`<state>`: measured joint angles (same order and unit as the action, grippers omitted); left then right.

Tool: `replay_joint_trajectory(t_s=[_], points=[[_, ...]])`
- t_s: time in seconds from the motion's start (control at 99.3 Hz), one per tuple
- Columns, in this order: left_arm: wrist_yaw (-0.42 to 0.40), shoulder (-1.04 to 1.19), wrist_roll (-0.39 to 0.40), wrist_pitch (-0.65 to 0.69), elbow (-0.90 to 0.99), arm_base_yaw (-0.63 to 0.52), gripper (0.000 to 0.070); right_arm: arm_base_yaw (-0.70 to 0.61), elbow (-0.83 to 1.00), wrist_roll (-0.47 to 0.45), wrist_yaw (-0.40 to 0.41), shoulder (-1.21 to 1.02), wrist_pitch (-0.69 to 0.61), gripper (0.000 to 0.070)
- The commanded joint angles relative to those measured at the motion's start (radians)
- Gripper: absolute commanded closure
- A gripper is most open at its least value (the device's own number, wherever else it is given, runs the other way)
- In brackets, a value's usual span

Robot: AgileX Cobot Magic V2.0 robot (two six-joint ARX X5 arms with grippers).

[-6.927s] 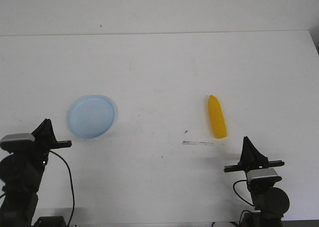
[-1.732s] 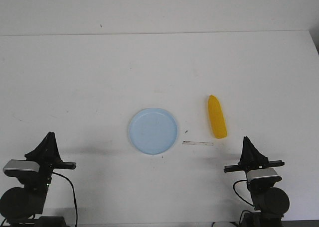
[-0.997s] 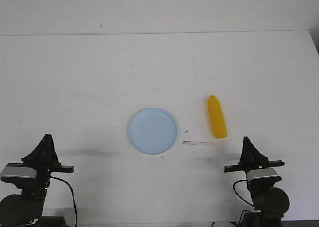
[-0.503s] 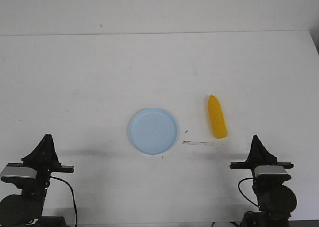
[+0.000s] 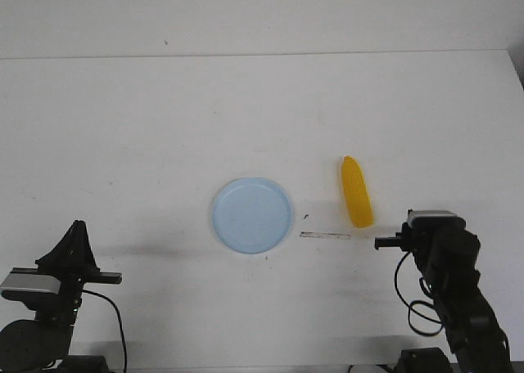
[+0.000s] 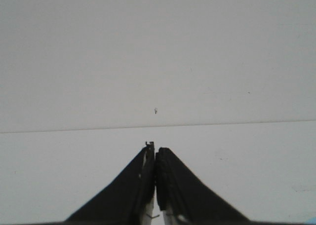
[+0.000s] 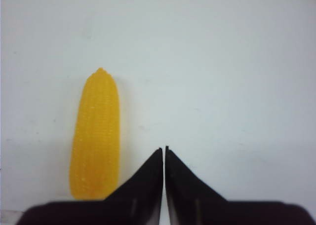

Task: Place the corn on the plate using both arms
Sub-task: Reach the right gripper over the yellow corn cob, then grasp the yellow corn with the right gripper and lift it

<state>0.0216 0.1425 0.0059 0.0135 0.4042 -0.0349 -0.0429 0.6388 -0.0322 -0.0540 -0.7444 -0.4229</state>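
Note:
The yellow corn (image 5: 356, 192) lies on the white table right of centre, pointed end away from me. The pale blue plate (image 5: 252, 215) lies empty at the table's middle, a short gap to the left of the corn. My right arm (image 5: 438, 250) is raised near the front right, just to the right of the corn's blunt end. In the right wrist view the right gripper (image 7: 164, 147) is shut and empty, with the corn (image 7: 96, 136) beside it and apart from it. My left gripper (image 5: 78, 226) rests at the front left, shut and empty (image 6: 155, 147), far from the plate.
A thin dark strip (image 5: 325, 235) lies on the table between the plate and the corn's blunt end, with a small dark speck (image 5: 305, 216) close by. The table's far edge (image 5: 262, 56) meets a white wall.
The plate went from the left side to the table's middle in the oldest frames. In the last half second my right arm rose and tilted forward toward the corn. The left arm moved a little at first, then stayed still.

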Motion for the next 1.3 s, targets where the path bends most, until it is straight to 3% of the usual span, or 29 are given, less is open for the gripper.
replay_joint_trajectory(t_s=[0.0,0.242,0.373,0.423,0.534,0.584,0.715,0.836,1.228,1.289], points=[[-0.003,-0.002,0.006,0.011,0.009,0.001,0.0699,-0.014,0.079,-0.026,0.001,-0.110,-0.022,0.0695],[-0.003,-0.002,0.006,0.011,0.009,0.001,0.0699,-0.071,0.334,-0.077,0.010,-0.427,-0.098,0.0694],[-0.003,-0.002,0.006,0.011,0.009,0.001,0.0699,-0.104,0.463,-0.131,0.012,-0.589,-0.200,0.0677],[-0.003,-0.002,0.006,0.011,0.009,0.001,0.0699,-0.117,0.520,-0.151,0.012,-0.655,-0.251,0.0597],[-0.003,-0.002,0.006,0.011,0.009,0.001,0.0699,-0.137,0.630,-0.151,0.012,-0.787,-0.351,0.0279],[-0.003,-0.002,0.006,0.011,0.009,0.001,0.0699,-0.140,0.668,-0.151,0.012,-0.837,-0.380,0.0205],[-0.003,-0.002,0.006,0.011,0.009,0.001,0.0699,-0.141,0.718,-0.151,0.011,-0.923,-0.418,0.0192],[-0.003,-0.002,0.006,0.011,0.009,0.001,0.0699,-0.142,0.718,-0.148,0.013,-0.962,-0.420,0.0105],[-0.003,-0.002,0.006,0.011,0.009,0.001,0.0699,-0.152,0.717,-0.129,0.054,-1.044,-0.402,0.0112],[-0.003,-0.002,0.006,0.011,0.009,0.001,0.0699,-0.154,0.717,-0.129,0.054,-1.053,-0.402,0.0138]])
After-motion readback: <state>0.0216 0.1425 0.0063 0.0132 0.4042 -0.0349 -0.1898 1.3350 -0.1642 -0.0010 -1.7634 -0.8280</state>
